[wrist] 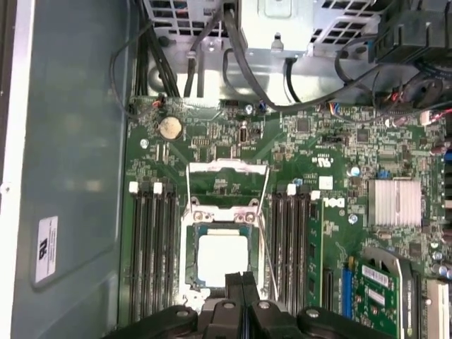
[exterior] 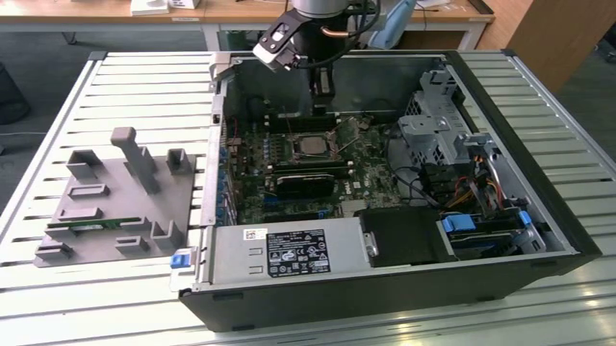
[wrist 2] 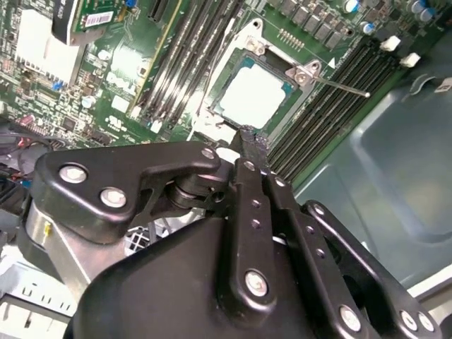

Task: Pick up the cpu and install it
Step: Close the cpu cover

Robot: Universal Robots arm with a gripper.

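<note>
Pressed together and empty, my end effector [wrist: 242, 279] hangs over the open computer case [exterior: 510, 79], which sits mid-bench [exterior: 144, 79]. On the green board [wrist: 339, 162], the cpu [wrist: 222, 258] lies in its socket. Seating looks done, but the hinged frame [wrist: 226, 180] stands open. Memory slots [wrist: 152, 247] flank the socket closely, and the room above is free.

A workshop or lab: an open computer case [exterior: 385, 306] on a slatted metal surface [exterior: 125, 86], wooden desks [exterior: 250, 11] across the frame's top.
</note>
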